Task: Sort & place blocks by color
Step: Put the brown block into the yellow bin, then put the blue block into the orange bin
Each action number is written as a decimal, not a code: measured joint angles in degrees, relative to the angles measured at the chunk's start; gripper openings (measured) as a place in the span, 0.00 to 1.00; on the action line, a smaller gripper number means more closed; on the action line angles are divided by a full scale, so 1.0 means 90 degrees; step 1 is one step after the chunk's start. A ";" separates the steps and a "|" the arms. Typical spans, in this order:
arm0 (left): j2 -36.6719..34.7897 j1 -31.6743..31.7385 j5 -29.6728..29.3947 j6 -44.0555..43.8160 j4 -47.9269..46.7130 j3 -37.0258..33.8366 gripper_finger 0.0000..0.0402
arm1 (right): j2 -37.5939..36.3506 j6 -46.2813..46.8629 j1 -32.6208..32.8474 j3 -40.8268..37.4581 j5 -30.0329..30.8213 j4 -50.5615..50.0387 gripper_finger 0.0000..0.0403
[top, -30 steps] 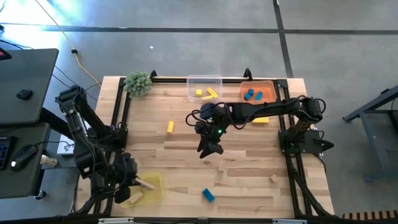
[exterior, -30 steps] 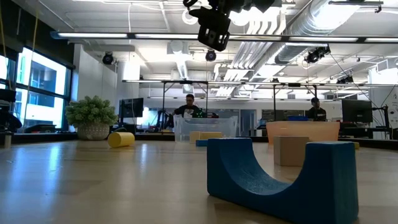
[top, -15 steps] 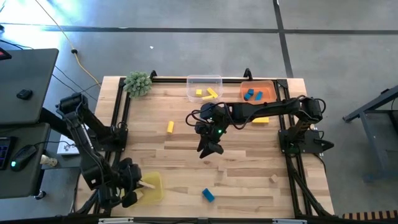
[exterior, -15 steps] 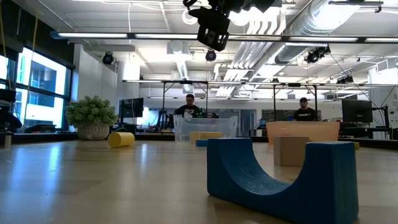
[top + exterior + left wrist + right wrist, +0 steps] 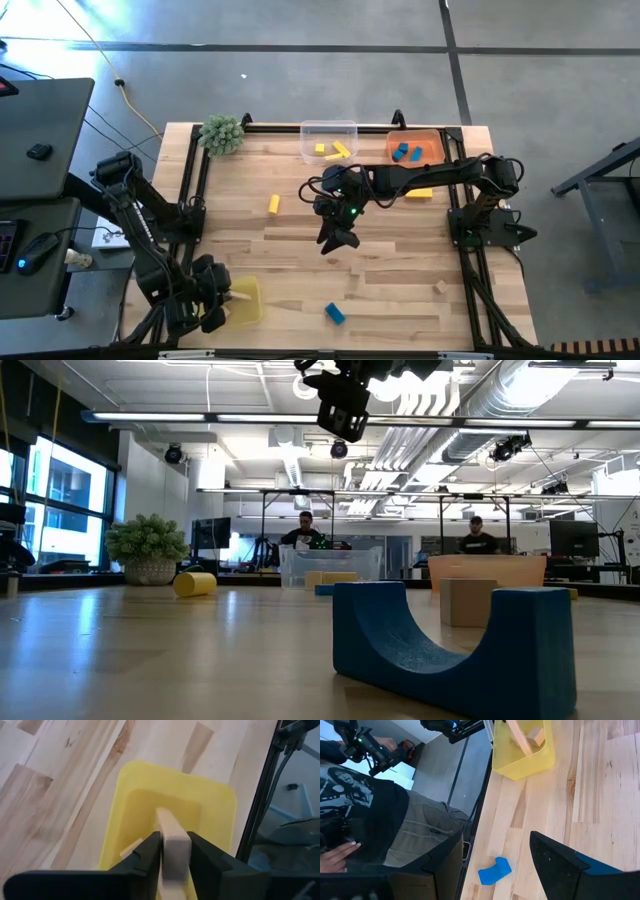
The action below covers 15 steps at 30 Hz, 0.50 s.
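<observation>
My left gripper (image 5: 174, 842) is at the table's near left corner, above the yellow tray (image 5: 250, 305), part open around a plain wood bar (image 5: 170, 827). Another plain wood piece (image 5: 131, 849) lies in that tray. My right gripper (image 5: 336, 240) hangs open above the table's middle, holding nothing. On the table lie a yellow block (image 5: 273, 204), a blue arch block (image 5: 334, 313), a plain cube (image 5: 438, 288) and a yellow bar (image 5: 420, 193). Yellow blocks (image 5: 330, 150) lie in the clear tray, blue ones (image 5: 405, 152) in the orange tray. My left gripper has the plain wood bar between its two fingers (image 5: 147, 852), which lie across the bar's near part (image 5: 175, 845). The bar's free end (image 5: 164, 817) sticks out forward and slants down into the yellow tray. Whether that end touches the tray's floor, I cannot tell.
A green spiky plant (image 5: 222, 133) stands at the far left corner. The clear tray (image 5: 329, 131) and orange tray (image 5: 432, 137) sit along the far edge. A black frame borders the table. A person (image 5: 365, 815) stands beyond the near left side.
My left arm has drawn a little toward the table's near edge, its fingers easing open a little around the wood bar over the yellow tray. In the room behind the table, a person has walked leftward.
</observation>
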 joint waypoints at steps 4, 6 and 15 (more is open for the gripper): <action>0.0000 0.0064 0.0431 0.0000 0.0001 0.0000 0.25 | 0.0000 0.0000 0.0000 0.0000 0.0000 -0.0010 0.53; 0.0000 0.0064 0.0554 -0.0002 0.0001 0.0000 0.27 | 0.0000 -0.0001 0.0000 0.0000 0.0000 -0.0010 0.53; -0.0012 0.0064 0.0721 0.0015 -0.0002 0.0000 0.35 | 0.0000 0.0000 0.0000 0.0000 0.0004 -0.0012 0.53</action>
